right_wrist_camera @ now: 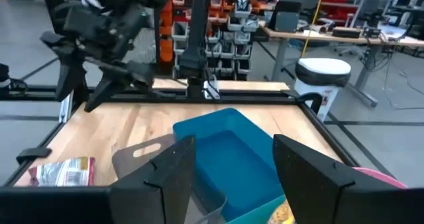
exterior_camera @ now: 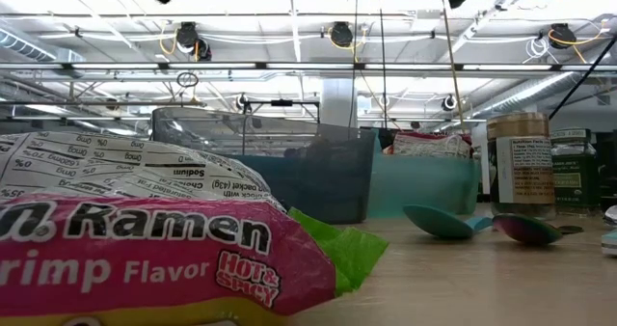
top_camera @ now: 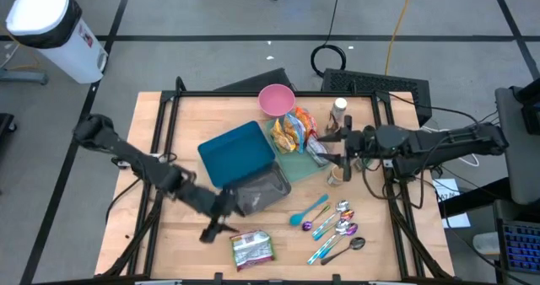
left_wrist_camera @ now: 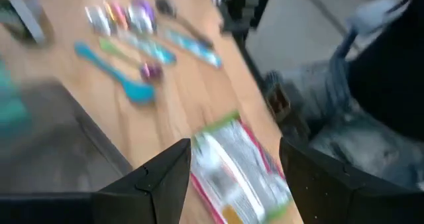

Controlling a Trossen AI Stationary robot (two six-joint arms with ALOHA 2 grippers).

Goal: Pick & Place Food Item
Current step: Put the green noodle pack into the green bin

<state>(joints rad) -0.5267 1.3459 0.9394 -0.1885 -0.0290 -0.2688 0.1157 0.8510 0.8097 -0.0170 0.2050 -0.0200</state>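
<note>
Pink-and-green ramen packet (top_camera: 252,248): lying flat on the wooden table (top_camera: 169,251) near its front edge, apart from everything else; glossy crinkled film, printed "Shrimp Flavor, Hot & Spicy" in the low view.
Left gripper (top_camera: 221,221): moving fast well above the table near the packet, between it and the grey lid (top_camera: 263,189); fingers spread, holding nothing.
Right gripper (top_camera: 343,147): waiting above the teal mat's (top_camera: 297,158) right side, fingers apart, empty.
Risks: slick, flat film likely to slide under the fingers; a thin pinch could tear or crumple it; a wide swing could clip the grey lid or teal container (top_camera: 237,153).
Other shapes: rigid rectangular teal container, round pink bowl (top_camera: 276,99), snack bags (top_camera: 293,131) on the mat, glossy coloured spoons (top_camera: 333,228), teal spoon (top_camera: 309,210), cylindrical jar (exterior_camera: 519,164).
</note>
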